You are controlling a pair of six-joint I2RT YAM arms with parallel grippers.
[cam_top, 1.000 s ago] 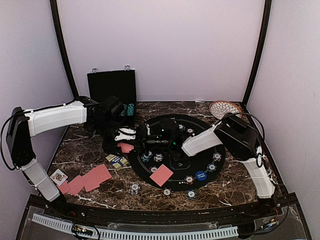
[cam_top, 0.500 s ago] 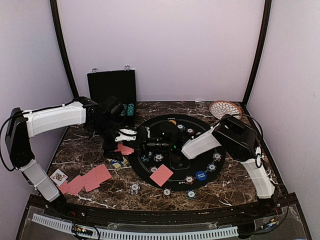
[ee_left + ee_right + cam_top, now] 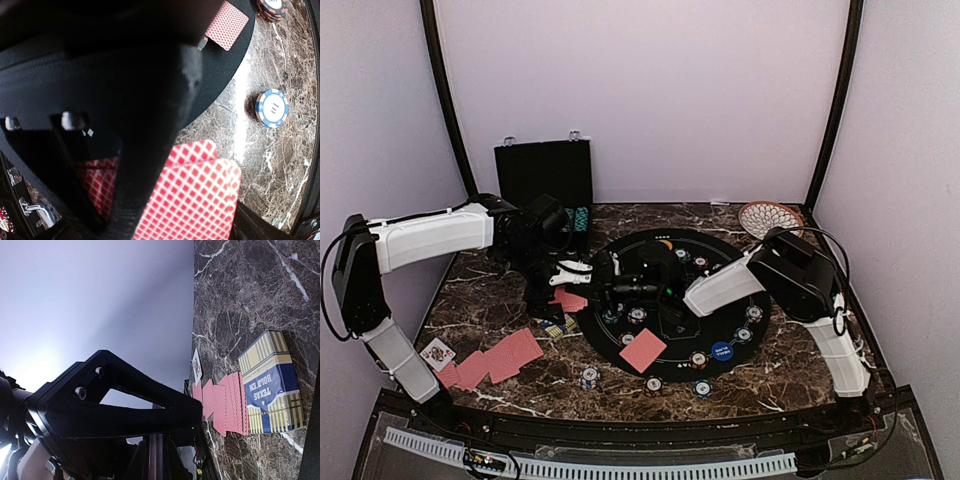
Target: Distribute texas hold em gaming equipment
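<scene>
My left gripper (image 3: 570,273) hangs at the left rim of the round black mat (image 3: 720,300), black fingers apart. My right gripper holds a small stack of red-backed cards (image 3: 570,299) up beside it. In the left wrist view these cards (image 3: 200,200) fill the bottom, one shifted off the other; I cannot tell if the fingers touch them. My right gripper (image 3: 605,284) reaches across the mat to the same spot, shut, and blocks much of the left wrist view (image 3: 150,100). One red card (image 3: 642,350) lies on the mat, with several poker chips (image 3: 698,360) around it.
A fan of red cards (image 3: 490,362) and a face-up card (image 3: 437,352) lie at the front left. The card box (image 3: 270,390) sits beside the mat. The open black case (image 3: 544,175) stands at the back left, the wicker plate (image 3: 768,215) at the back right. A blue chip (image 3: 271,107) rests on the marble.
The left gripper's fingers have come apart. The red cards beside it are slightly nearer the front. The right arm has barely moved.
</scene>
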